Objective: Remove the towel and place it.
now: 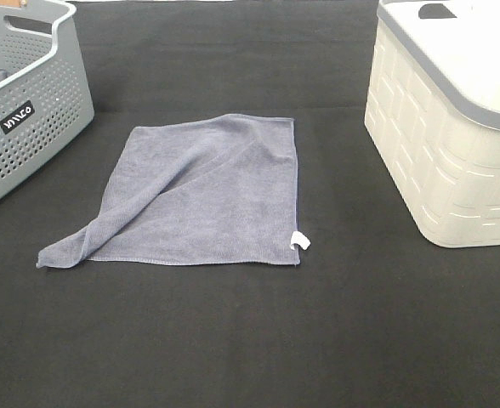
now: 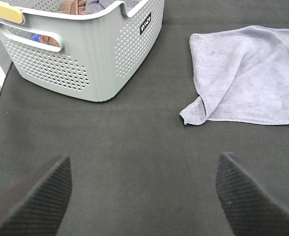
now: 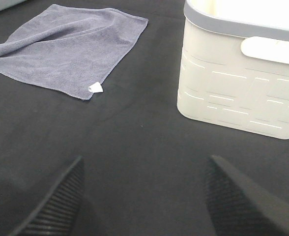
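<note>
Black-clothed table [image 1: 250, 340] carries the slate-grey microfibre towel [image 1: 203, 191], one corner folded over, between both baskets; left tool [image 2: 143, 191] and right tool [image 3: 143, 194] spread wide, empty.

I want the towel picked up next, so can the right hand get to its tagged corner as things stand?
Probably yes. The right hand is open, and only bare black mat lies between it and the towel; the white tag is at the near corner. The cream basket sits off to the side.
</note>
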`<state>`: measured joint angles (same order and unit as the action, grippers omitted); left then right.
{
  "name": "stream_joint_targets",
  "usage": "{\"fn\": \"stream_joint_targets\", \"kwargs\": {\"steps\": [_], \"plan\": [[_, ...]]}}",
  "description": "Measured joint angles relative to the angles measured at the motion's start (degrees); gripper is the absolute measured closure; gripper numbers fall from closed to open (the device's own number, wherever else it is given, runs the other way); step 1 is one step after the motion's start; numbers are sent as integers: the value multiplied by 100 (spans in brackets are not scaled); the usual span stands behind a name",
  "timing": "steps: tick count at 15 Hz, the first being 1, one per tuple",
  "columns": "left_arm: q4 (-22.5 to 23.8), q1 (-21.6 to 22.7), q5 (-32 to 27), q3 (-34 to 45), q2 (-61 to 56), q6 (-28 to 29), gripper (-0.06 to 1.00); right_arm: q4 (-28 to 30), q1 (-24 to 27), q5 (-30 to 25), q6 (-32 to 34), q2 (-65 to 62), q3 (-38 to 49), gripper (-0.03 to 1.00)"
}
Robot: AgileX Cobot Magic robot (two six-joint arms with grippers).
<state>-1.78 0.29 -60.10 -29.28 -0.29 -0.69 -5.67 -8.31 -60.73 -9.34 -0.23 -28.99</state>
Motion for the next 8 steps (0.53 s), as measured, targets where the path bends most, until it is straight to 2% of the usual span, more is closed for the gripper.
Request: {"fn": "stream_joint_targets", "kwargs": {"steps": [8], "plan": [[-6,0,0,0,0,0,19,0,0,0,0,0,0,28]]}}
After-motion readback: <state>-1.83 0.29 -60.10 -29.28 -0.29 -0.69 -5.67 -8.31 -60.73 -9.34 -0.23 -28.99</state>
